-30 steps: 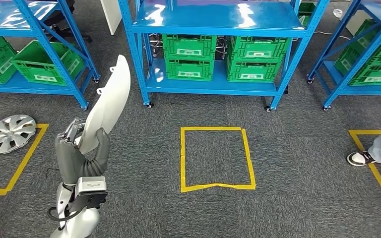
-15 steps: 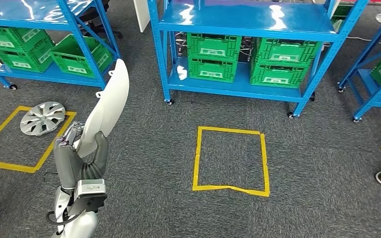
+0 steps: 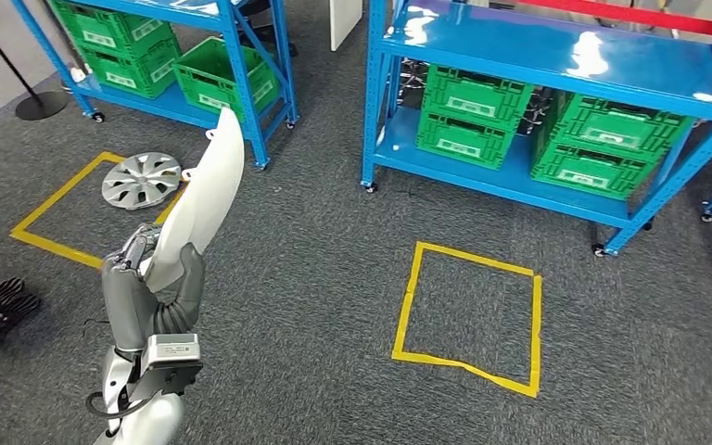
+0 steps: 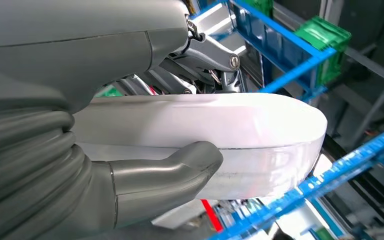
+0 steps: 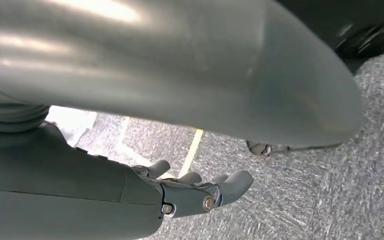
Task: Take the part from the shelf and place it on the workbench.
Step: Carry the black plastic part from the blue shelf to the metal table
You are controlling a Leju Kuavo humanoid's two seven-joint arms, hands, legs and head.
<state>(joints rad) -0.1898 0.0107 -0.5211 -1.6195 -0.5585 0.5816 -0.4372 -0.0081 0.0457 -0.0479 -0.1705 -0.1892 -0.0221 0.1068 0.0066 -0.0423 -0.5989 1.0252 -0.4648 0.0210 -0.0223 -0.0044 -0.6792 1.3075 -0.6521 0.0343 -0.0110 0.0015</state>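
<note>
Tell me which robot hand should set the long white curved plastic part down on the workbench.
Left. The left robot hand already grips the long white curved plastic part, thumb pressed against its face. The right robot hand hangs low over the grey carpet, holding nothing. No workbench is visible yet.

Looked like a warehouse or workshop storeroom: blue metal shelving racks on castor wheels, stacked with green plastic crates; grey carpeted floor marked with yellow tape squares; a silver wheel cover lying inside one taped square near another rack.
</note>
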